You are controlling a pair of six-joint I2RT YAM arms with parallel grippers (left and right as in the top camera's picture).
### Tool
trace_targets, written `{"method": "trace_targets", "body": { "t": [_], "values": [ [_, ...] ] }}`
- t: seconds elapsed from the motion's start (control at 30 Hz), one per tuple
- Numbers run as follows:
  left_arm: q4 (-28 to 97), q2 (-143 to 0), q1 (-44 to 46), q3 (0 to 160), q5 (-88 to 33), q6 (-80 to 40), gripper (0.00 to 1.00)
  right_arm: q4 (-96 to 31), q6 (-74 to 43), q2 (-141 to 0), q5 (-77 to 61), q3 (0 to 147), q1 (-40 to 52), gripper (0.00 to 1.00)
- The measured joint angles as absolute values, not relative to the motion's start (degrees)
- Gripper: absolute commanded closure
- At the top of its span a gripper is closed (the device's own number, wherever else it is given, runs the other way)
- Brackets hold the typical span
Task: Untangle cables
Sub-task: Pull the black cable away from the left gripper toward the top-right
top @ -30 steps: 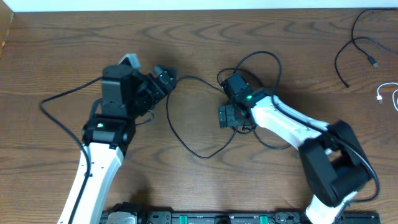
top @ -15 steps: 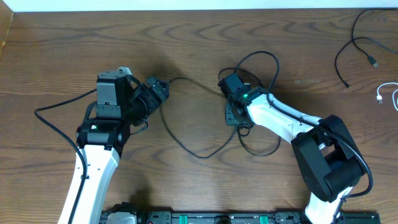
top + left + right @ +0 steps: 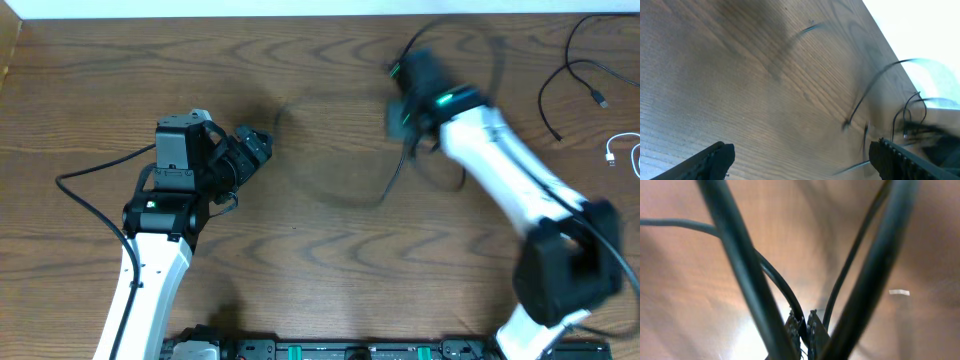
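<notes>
Right gripper [image 3: 805, 325] pinches shut on black cable [image 3: 780, 286], over mid-far bench [image 3: 90, 70]; the cable's slack hangs left of it, blurred. Left gripper [image 3: 255, 148] wide, empty, well left. Best: pull slowly toward far right, pin the slack with the left, watch for snags.

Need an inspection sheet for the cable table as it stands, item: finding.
Surface: wood table, no damage seen.
Job's things: black cable pinched in right end effector, its loop blurred; second black cable and white cable lie far right, apart.
Clutter: nothing seen.
End effectors: left end effector open, empty; right end effector shut on black cable.
Cables: thick arm cord loops beside left arm.
Surroundings: white strip past far edge; black rail at near edge.
</notes>
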State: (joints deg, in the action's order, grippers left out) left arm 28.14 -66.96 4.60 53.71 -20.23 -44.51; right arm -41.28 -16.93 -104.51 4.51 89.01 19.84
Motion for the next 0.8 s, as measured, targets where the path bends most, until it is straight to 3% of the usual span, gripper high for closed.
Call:
{"method": "trace_targets", "body": {
  "t": [0.3, 0.5, 0.8],
  "values": [
    [28.14, -66.96, 4.60, 53.69, -20.23, -44.51, 0.09, -39.64, -5.37, -99.57, 5.26, 108.03, 6.72, 0.99],
    [28.14, -66.96, 4.60, 53.71, -20.21, -44.51, 0.09, -37.43, 8.64, -99.74, 6.96, 109.78, 5.65, 0.99],
    [28.14, -66.96, 4.60, 53.71, -20.21, -44.51, 0.08, -30.20, 19.40, -107.26, 9.76, 109.91, 4.03, 0.99]
  ]
}}
